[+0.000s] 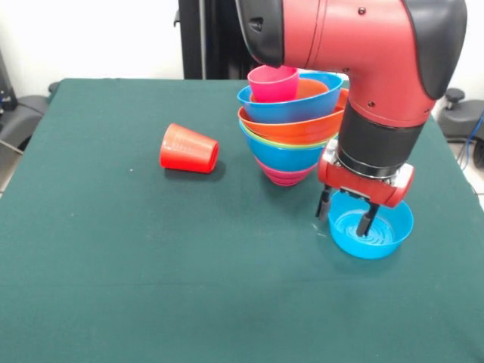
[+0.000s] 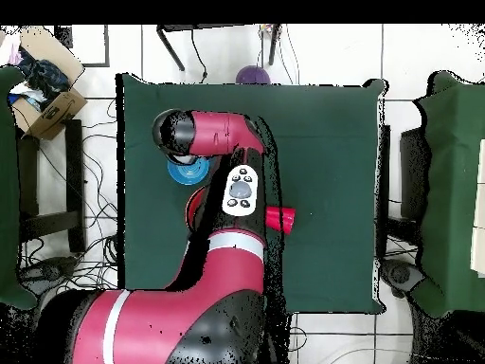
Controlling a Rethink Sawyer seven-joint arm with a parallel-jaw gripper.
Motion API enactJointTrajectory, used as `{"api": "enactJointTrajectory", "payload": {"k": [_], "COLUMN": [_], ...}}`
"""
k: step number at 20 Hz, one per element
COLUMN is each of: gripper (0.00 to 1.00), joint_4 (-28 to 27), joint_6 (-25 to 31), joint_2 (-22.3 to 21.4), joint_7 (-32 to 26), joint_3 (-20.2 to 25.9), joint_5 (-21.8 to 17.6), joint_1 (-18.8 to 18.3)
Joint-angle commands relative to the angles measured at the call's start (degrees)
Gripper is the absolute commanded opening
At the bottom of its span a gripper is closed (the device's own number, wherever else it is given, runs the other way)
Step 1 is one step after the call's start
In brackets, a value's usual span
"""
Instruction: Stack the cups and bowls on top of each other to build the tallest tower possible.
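A: Where's the pincer (image 1: 347, 211)?
B: Fingers apart, over the rim of the small light blue plastic bowl (image 1: 371, 224) beside the nested tower of glossy bowls (image 1: 291, 125); the red-orange tumbler (image 1: 189, 149) lies tipped on the green bench (image 1: 151, 265)

- Front view: low, close across the table (image 1: 113, 302), facing the arm (image 1: 370, 68).
- Overhead view: high, straight down, wider; same table (image 2: 332, 190) and arm (image 2: 223, 133) shared.

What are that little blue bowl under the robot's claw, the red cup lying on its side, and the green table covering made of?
The light blue bowl looks like glossy moulded plastic: bright highlights, thin rim, ridges inside. The red cup also looks plastic, a bit duller, with a faint ribbed band. The table cover seems a matte cloth or felt, showing no shine, though the weave cannot be made out.
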Motion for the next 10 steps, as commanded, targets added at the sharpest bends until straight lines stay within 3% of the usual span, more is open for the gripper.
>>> {"api": "enactJointTrajectory", "payload": {"k": [1, 10], "gripper": [1.00, 1.00], "joint_4": [-1.4, -0.3], "joint_6": [7.6, 5.7], "joint_2": [-0.1, 1.0], "joint_7": [-3.4, -6.4], "joint_3": [4.3, 6.3], "joint_5": [-2.4, -3.5], "joint_1": [-1.6, -2.9]}}
